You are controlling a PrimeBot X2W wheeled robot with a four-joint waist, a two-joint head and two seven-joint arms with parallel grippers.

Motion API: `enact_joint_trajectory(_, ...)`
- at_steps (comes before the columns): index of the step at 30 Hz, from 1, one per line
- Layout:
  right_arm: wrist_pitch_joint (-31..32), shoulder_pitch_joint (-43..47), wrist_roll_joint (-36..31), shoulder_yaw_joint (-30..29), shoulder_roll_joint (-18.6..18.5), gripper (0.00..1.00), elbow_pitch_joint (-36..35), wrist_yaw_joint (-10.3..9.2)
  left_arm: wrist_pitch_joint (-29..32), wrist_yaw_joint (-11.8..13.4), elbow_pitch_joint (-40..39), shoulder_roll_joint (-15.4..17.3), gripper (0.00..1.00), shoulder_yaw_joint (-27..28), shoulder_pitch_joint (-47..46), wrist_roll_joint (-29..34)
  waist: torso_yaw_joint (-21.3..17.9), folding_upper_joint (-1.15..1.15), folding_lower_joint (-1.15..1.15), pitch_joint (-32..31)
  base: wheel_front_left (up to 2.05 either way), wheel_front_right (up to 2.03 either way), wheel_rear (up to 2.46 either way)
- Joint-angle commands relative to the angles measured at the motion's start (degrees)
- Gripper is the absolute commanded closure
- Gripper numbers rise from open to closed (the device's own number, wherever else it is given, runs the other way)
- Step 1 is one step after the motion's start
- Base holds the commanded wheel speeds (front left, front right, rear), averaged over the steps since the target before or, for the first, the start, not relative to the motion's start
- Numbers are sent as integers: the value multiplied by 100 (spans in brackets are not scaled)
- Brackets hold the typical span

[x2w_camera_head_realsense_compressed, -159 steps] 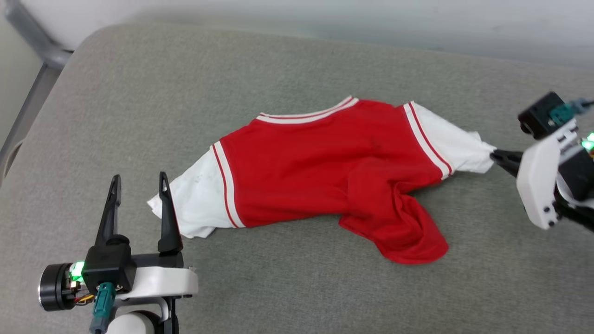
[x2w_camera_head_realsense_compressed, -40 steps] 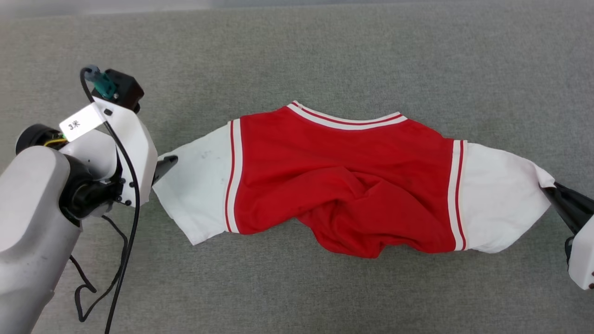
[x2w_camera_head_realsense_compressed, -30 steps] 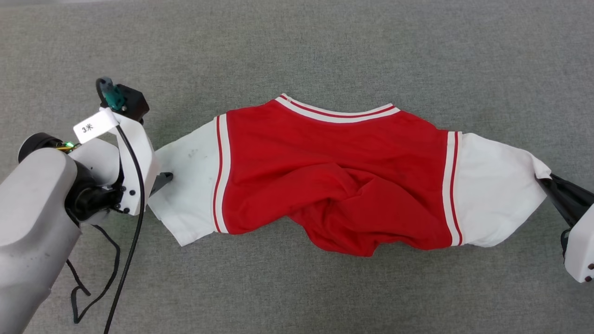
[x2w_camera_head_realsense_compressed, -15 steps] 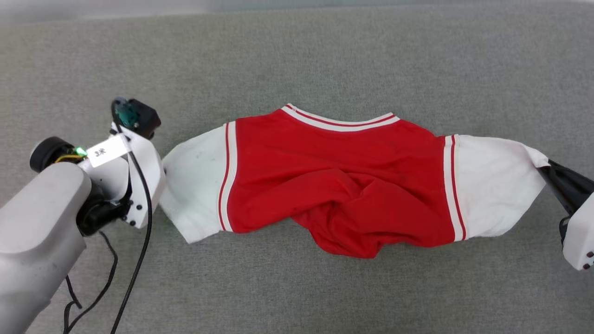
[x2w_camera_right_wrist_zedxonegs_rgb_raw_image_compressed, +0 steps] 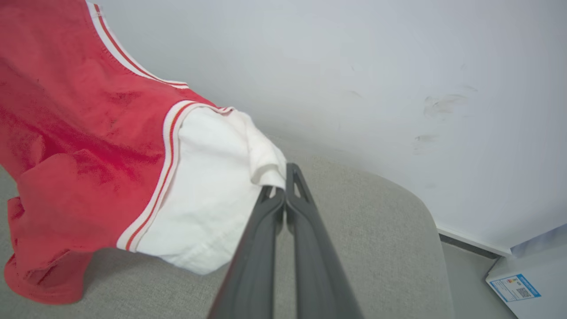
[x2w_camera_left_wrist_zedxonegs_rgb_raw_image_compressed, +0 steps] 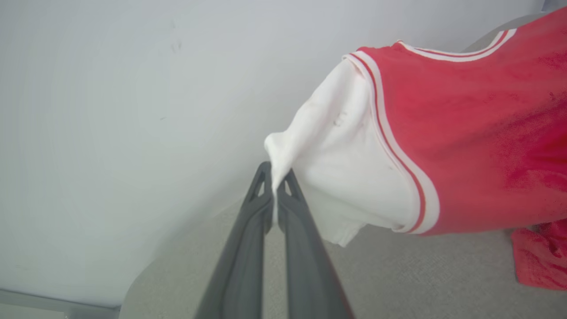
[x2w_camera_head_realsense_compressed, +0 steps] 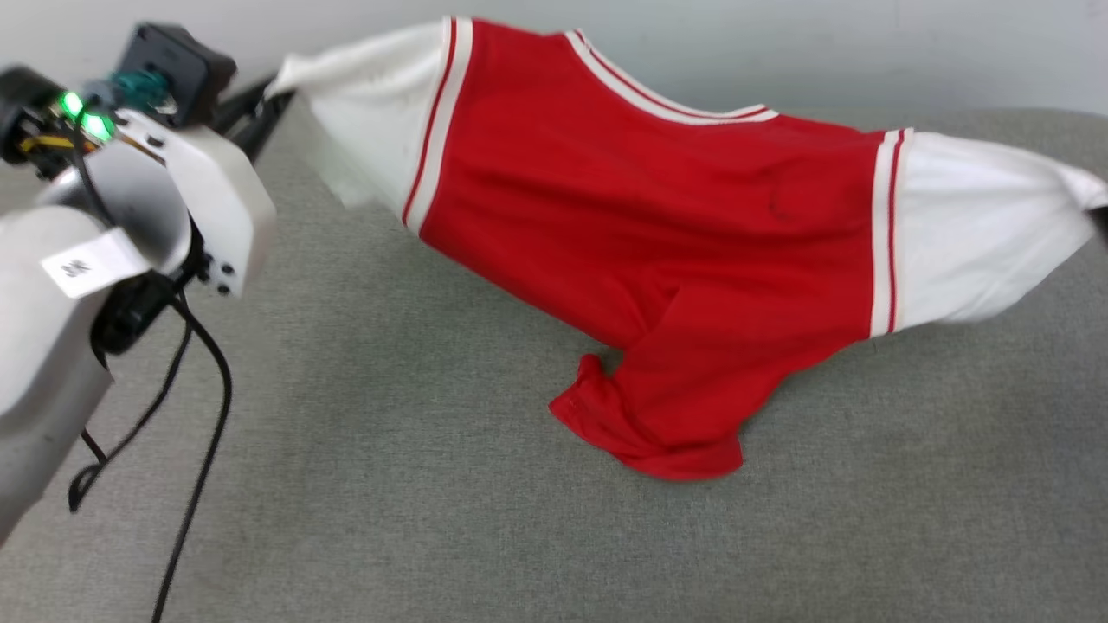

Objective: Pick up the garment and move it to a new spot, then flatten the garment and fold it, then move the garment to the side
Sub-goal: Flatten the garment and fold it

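**Head view.** One white tag point(x2w_camera_head_realsense_compressed: 86, 260) on the left forearm point(x2w_camera_head_realsense_compressed: 35, 363) carries dark writing too blurred to read. One garment point(x2w_camera_head_realsense_compressed: 675, 216), red with two white sleeves, hangs stretched above the grey surface point(x2w_camera_head_realsense_compressed: 433, 519). Its red hem sags onto the surface's middle. The left gripper point(x2w_camera_head_realsense_compressed: 275, 91) is pinched on one sleeve tip over the far left corner. One black cable point(x2w_camera_head_realsense_compressed: 228, 385) loops below it.

**Left wrist view.** Both fingers press together on a tuck of white sleeve, with a pale wall point(x2w_camera_left_wrist_zedxonegs_rgb_raw_image_compressed: 110, 110) behind.

**Right wrist view.** The right gripper point(x2w_camera_right_wrist_zedxonegs_rgb_raw_image_compressed: 281, 181) is clamped on the other sleeve's cuff near the surface's far right edge. One white box point(x2w_camera_right_wrist_zedxonegs_rgb_raw_image_compressed: 545, 266) beyond that corner bears one blue-bordered label point(x2w_camera_right_wrist_zedxonegs_rgb_raw_image_compressed: 514, 287) with a QR code. Its print is too small to read.
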Motion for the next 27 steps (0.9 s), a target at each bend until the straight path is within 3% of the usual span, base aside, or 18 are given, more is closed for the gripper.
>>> enact_joint_trajectory(1, -36, -138, -1, -54, -44, 100, -22, -10, -90, 75, -100, 30, 100, 71, -117, 47, 71, 0, 0, -98, 0, 0, 0)
enact_joint_trajectory(7, -18, -704, 49, -118, -165, 100, -33, -10, -269, 300, -671, 142, 100, 305, -498, 231, 151, 0, 0, -252, 0, 0, 0)
enact_joint_trajectory(16, -10, -1921, 78, 113, -241, 100, 203, -10, -402, 511, -961, -56, 100, 563, -1214, 388, 216, 0, 0, -142, 0, 0, 0)
enact_joint_trajectory(27, 209, -4436, -99, 825, -148, 100, 961, -10, -648, 312, 33, -685, 100, 799, -2909, 536, 293, 0, 0, 1043, 0, 0, 0)
